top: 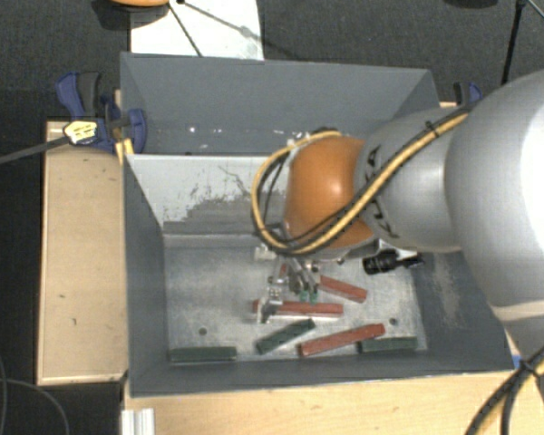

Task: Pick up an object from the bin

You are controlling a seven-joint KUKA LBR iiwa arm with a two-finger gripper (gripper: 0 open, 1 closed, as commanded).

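One red-brown bar lies just below claw, long axis left-right across frame centre; claw opening: cannot tell.

— Arm?
— Grey, bulky, reaching in from the right, bent steeply downward.
— Wrist?
— Capped in orange, pointing down, looped on the left with yellow-and-black cable.
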